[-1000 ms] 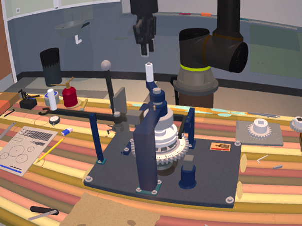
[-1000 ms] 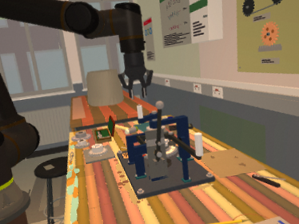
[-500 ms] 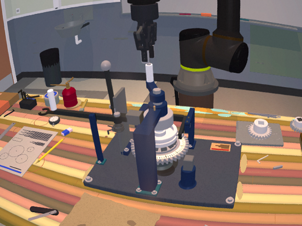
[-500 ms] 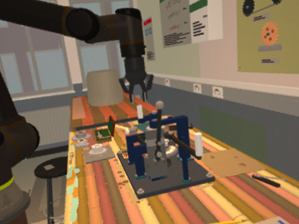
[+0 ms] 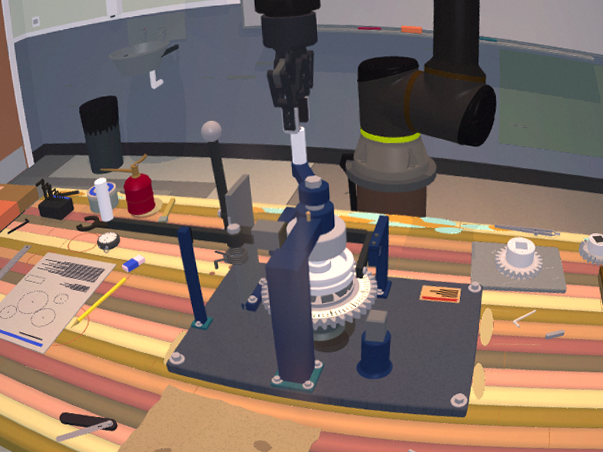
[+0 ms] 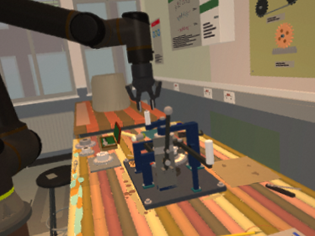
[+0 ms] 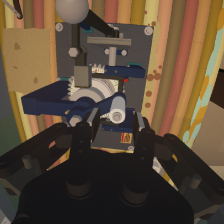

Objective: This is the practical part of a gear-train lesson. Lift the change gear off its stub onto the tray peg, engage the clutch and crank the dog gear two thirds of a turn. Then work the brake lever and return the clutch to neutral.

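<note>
The dog gear [image 5: 329, 290] is partly hidden behind the blue frame post [image 5: 291, 317] and under the white clutch drum [image 5: 330, 266]. A blue crank arm [image 5: 310, 184] sits on top of the shaft, and its white handle [image 5: 299, 145] [image 7: 118, 111] stands upright. My gripper [image 5: 293, 124] [image 6: 146, 102] [image 7: 116, 124] hangs straight above that handle, open and empty, its fingertips at the handle's top end. The change gear [image 5: 518, 258] sits on the grey tray [image 5: 517, 268] to the right. The ball-topped lever [image 5: 215, 160] stands to the left of the crank. A blue stub [image 5: 374, 353] stands empty at the front of the base plate.
Behind the bench stand my arm's base [image 5: 392, 168] and a black bin [image 5: 101, 132]. A second gear [image 5: 597, 249] lies right of the tray. A red oil can [image 5: 139, 192], a white cylinder [image 5: 104, 199], a paper sheet [image 5: 46, 297] and a pencil [image 5: 101, 299] lie on the left.
</note>
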